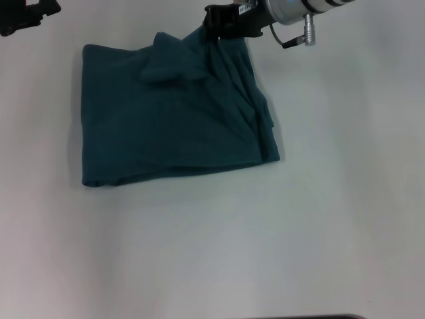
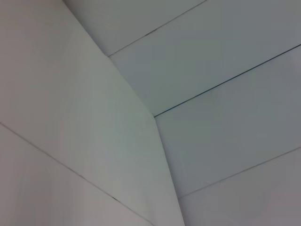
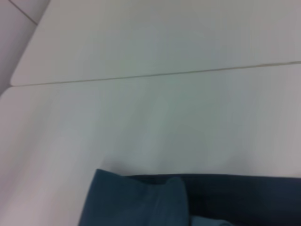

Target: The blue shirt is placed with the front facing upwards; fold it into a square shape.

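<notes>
Pinching the folded blue shirt at its far edge, right tool; no lettering visible on the shirt.

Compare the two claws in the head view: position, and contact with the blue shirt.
The right claw sits at the far edge of the blue shirt, touching its bunched cloth; the left claw is parked at the far left corner, apart from the shirt. The right claw shows with its silver wrist; the left claw is mostly cut off. Both are black.

1. A plain white table is seen, carrying the work.
2. The blue shirt is laid directly on it, folded into a rumpled, roughly rectangular bundle toward the far side.
</notes>
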